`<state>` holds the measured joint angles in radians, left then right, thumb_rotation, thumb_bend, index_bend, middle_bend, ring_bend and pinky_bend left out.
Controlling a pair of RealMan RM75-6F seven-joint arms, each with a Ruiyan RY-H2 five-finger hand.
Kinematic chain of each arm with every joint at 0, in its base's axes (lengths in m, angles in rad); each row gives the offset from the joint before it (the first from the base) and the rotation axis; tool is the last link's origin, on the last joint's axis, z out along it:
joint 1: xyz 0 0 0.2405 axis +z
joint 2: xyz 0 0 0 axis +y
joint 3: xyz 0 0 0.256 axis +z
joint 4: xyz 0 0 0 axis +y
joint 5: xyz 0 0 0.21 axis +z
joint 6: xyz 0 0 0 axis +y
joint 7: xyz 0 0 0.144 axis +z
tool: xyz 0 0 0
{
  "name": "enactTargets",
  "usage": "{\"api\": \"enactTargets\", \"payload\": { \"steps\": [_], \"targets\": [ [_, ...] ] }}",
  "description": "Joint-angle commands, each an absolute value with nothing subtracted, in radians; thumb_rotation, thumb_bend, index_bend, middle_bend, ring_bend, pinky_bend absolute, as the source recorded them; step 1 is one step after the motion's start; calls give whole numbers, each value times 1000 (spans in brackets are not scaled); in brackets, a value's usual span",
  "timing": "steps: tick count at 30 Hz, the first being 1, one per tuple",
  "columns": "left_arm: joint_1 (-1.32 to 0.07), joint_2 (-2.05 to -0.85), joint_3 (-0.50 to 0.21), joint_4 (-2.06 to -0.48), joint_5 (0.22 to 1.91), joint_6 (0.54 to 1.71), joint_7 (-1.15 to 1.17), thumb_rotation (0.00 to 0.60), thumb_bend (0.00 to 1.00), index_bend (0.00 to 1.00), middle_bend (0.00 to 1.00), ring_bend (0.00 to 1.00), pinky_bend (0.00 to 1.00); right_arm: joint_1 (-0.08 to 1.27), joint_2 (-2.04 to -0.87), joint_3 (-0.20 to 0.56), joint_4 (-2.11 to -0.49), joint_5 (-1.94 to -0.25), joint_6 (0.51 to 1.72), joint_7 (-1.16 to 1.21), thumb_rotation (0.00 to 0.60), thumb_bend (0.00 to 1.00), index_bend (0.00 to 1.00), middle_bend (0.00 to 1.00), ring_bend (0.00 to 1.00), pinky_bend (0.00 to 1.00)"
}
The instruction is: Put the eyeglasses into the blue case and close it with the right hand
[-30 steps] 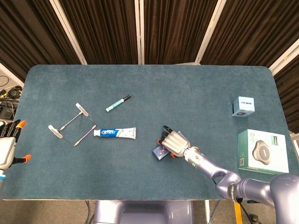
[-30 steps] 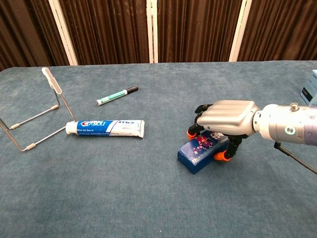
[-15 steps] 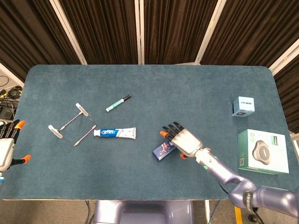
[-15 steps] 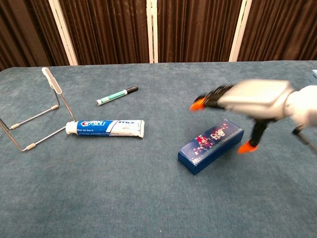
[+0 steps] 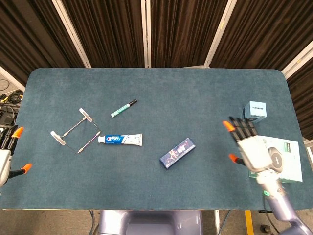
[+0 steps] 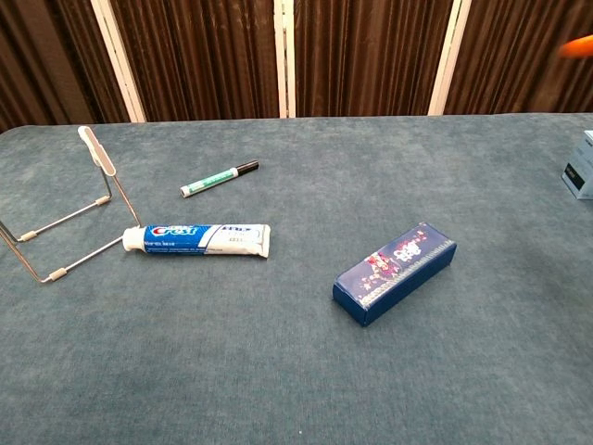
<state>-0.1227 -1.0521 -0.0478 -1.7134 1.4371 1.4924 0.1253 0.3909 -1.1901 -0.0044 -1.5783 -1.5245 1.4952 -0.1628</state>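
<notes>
Change: the right hand [image 5: 252, 147], which was resting over the blue case [image 5: 177, 153] a second ago, is now hanging well apart from it at the right of the head view, above the green box [image 5: 288, 169].
Meaning for the task: the case is lying shut and alone on the table [image 5: 195, 98]; judging from this, the closing looks done and the hand is pulling away.
Right-hand fingers: spreading wide and holding nothing.
Left hand [image 5: 6, 156]: sitting at the far left edge of the head view, fingers apart, holding nothing, cut off by the frame.
Task thing: the blue case is lying just below the middle of the head view, right of the toothpaste [image 5: 120, 139].
Hidden: the eyeglasses are not showing anywhere; whether they are inside the case cannot be told.
Hard to make out: in the chest view only an orange blur is showing at the upper right corner.
Others: a wire stand [image 5: 73, 132], a marker [image 5: 123, 108] and a small box [image 5: 255, 111] are lying about.
</notes>
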Motion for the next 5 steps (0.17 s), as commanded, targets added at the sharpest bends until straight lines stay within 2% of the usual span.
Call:
{"api": "enactTargets", "payload": {
  "steps": [1,5],
  "targets": [
    [-112,-1054,-41,-1707,1455,1507,107,600,0,0,0,0,0,322,-1178,-15,-1526,-1539,1555,-101,600,0,0,0,0,0],
    [-105,-1048,-38,-1710,1461,1510,91,600,0,0,0,0,0,296,-1175,-12,-1508,-1534,1559,-64,600,0,0,0,0,0]
  ]
}}
